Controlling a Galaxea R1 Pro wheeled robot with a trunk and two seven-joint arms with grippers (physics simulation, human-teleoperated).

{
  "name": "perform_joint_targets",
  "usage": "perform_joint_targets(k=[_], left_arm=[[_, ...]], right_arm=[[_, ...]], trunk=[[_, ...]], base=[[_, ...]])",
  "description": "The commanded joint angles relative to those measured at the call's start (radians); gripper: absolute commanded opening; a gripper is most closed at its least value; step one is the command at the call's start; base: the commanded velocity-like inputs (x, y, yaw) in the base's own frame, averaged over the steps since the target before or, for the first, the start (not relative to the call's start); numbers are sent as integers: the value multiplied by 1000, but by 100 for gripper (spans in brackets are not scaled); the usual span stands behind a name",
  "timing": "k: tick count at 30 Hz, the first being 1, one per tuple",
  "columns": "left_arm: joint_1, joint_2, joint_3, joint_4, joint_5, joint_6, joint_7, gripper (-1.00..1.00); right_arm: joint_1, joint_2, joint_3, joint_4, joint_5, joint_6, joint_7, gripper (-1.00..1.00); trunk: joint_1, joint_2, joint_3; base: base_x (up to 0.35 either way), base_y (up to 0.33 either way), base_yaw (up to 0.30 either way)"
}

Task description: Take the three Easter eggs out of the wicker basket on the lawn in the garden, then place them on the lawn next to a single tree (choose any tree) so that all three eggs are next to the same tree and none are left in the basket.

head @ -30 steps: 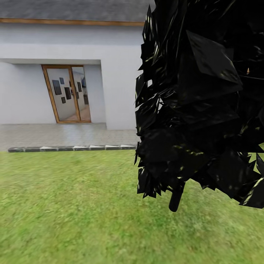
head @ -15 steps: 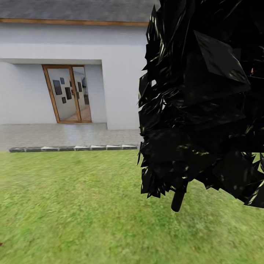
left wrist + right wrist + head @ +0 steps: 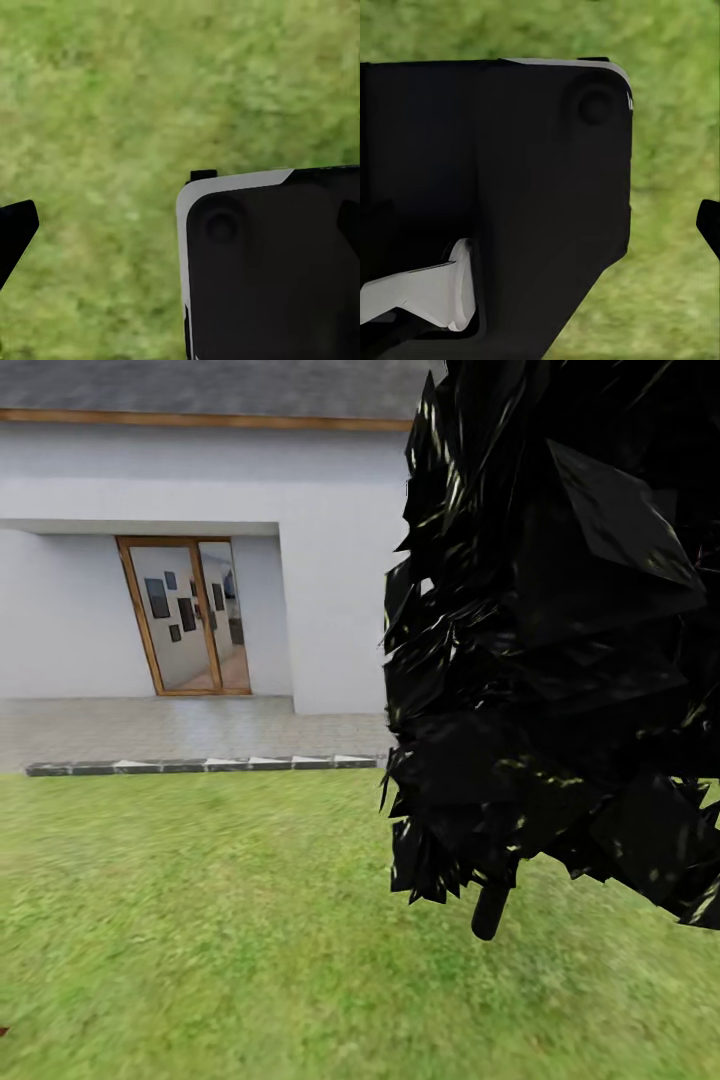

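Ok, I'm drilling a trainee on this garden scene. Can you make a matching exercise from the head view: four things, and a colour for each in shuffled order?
Things:
1. lawn
2. house wall
3. door frame
4. cone tree

Colours:
a. black
b. green
c. white
d. brown wood

Pairs: 1-b, 2-c, 3-d, 4-a

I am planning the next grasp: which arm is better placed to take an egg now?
Cannot choose left or right yet: both wrist views look down on lawn, and the head faces a dark tree.
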Motion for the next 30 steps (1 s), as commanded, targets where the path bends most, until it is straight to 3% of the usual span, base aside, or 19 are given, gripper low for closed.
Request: perform_joint_targets(k=[1,30], left_arm=[[0,0,-4,1,-1,-3,0,100],[0,0,-4,1,-1,-3,0,100]], right_arm=[[0,0,-2,0,0,-3,0,100],[0,0,-1,0,0,-3,0,100]], trunk=[[1,0,0],[1,0,0]], base=[[136,176,0],[25,163,0]])
